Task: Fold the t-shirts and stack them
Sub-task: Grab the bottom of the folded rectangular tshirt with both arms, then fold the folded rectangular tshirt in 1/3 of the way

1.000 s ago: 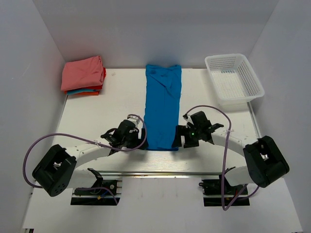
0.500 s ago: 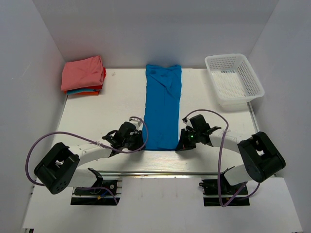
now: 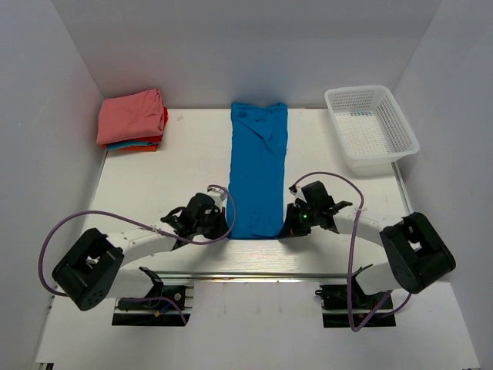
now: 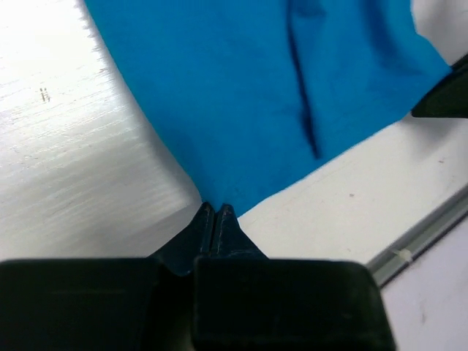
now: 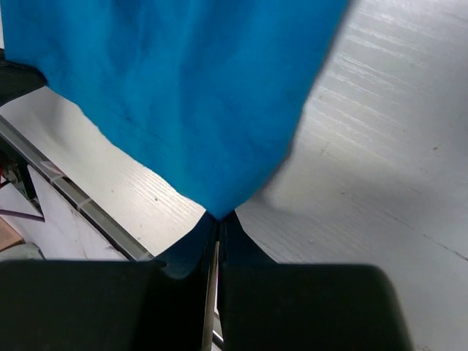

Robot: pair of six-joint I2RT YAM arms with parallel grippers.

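From above, the blue t-shirt (image 3: 259, 166) lies as a long narrow strip down the middle of the table (image 3: 169, 173), running from the far edge toward my bases. My left gripper (image 3: 229, 229) sits low at its near left corner and my right gripper (image 3: 284, 229) at its near right corner, the two turned in toward each other across the hem. A stack of folded t-shirts (image 3: 131, 116) rests in the far left corner, salmon-pink on top with blue and orange-red edges showing beneath, well apart from the strip. A white mesh basket (image 3: 373, 162) stands in the far right corner.

From my left wrist, the left gripper (image 4: 216, 212) has its jaws pressed together with no gap, and the corner of the blue t-shirt (image 4: 256, 88) narrows to a point right between the tips — I am pinching that corner. The cloth fans out flat beyond, with one dark crease running along it, and bare table (image 4: 66, 168) shows on either side.

From my right wrist, the right gripper (image 5: 218, 219) is likewise clamped tight, with the other corner of the blue t-shirt (image 5: 175, 80) drawn down into the tips — gripped there. White table (image 5: 380, 146) lies to the right, and a metal rail (image 5: 69, 191) runs along the table's edge at the left.
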